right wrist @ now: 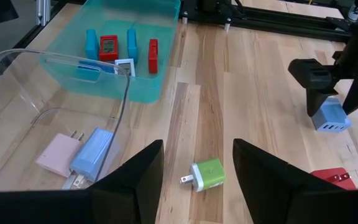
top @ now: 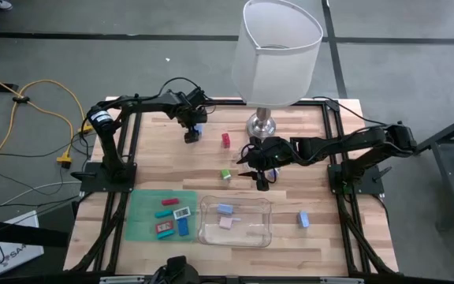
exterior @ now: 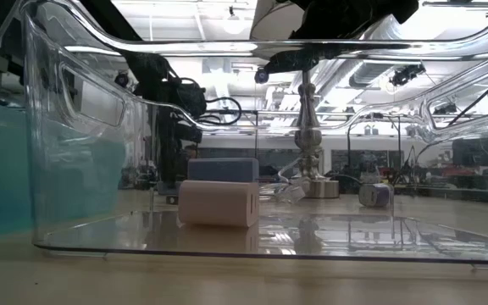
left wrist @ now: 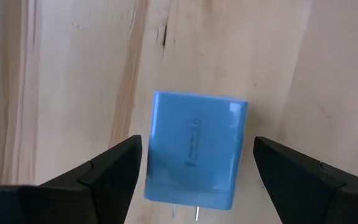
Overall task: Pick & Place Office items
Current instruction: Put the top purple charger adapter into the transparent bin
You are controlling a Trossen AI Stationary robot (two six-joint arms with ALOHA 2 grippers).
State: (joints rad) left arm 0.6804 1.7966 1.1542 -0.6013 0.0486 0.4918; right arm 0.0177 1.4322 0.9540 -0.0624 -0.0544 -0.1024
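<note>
A smooth blue blocky plug-in charger [left wrist: 194, 152] with metal prongs lies flat on the pale wood-grain tabletop [left wrist: 291, 62], squarely between the wide-spread jaws of the left gripper [left wrist: 194, 171], a gap showing on each side and neither jaw touching it. The right gripper [right wrist: 197, 168] hangs with its jaws likewise wide and holding nothing; a glossy green cube-shaped charger [right wrist: 208, 173] with two prongs rests on the tabletop just ahead of the gap between them. To one side of those jaws a red blocky charger [right wrist: 332, 178] lies near the picture's edge. On the other side sits a clear moulded plastic tray [right wrist: 17, 68], holding a matte pink charger [right wrist: 59, 154] and a light blue one [right wrist: 94, 154] lying side by side and touching. Beyond the tray a teal translucent bin [right wrist: 135, 81] carries several blue and red stick-shaped pieces and a white-faced one. Below and to the right of the right jaws in the high view, a lone blue charger [top: 303, 218] lies on bare wood.
</note>
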